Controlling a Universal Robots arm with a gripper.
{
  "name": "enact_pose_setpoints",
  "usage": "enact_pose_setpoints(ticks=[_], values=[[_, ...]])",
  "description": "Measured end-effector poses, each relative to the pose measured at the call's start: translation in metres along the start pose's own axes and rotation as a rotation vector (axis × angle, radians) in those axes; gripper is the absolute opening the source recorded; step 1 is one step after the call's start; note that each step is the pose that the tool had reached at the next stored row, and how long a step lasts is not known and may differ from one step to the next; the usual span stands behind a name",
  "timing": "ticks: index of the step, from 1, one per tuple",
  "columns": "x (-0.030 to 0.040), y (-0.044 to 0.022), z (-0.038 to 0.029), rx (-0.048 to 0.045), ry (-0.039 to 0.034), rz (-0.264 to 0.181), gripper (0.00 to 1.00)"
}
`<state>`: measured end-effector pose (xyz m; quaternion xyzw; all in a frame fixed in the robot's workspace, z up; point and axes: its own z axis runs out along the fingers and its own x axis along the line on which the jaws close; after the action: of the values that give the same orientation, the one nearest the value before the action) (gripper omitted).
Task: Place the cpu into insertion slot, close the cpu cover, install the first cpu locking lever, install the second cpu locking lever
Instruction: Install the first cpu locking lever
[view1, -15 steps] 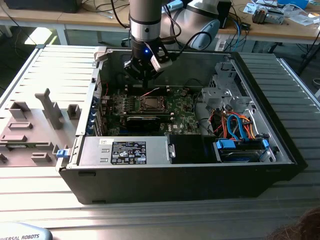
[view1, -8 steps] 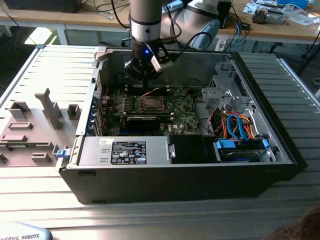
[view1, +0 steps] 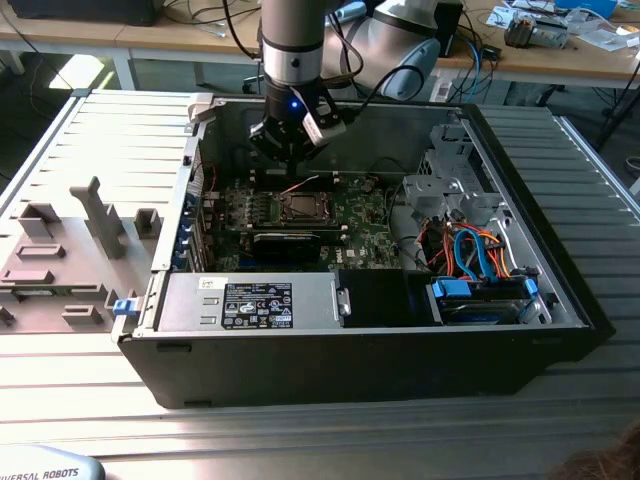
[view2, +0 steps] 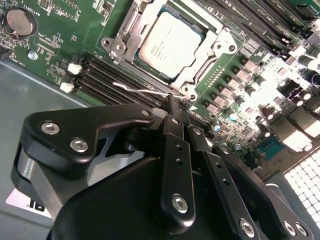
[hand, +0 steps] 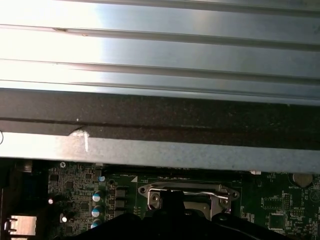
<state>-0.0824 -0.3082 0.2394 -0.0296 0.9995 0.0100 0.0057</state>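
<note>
Exterior view: ribbed metal table (view1: 90, 130) carries an open computer case (view1: 560, 300); cluttered desks behind; gripper (view1: 296, 146) hangs above the insertion slot (view1: 299, 207).
Second wrist view: cpu (view2: 169, 43) seated under the cpu cover (view2: 210, 47); fingers (view2: 173, 112) closed together, nothing clamped, tips beside a thin locking lever (view2: 145, 90).
First wrist view: case wall (hand: 160, 152) above the green motherboard (hand: 75, 187).

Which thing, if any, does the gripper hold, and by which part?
The gripper is shut on nothing, its tips beside the thin wire locking lever, at its end beside the cpu cover. The cpu sits under the cover.
</note>
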Motion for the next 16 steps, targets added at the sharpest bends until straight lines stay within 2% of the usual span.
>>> enact_pose_setpoints(ticks=[16], values=[[-0.0007,-0.0001,0.0039,0.0,-0.0001,0.0,0.11]])
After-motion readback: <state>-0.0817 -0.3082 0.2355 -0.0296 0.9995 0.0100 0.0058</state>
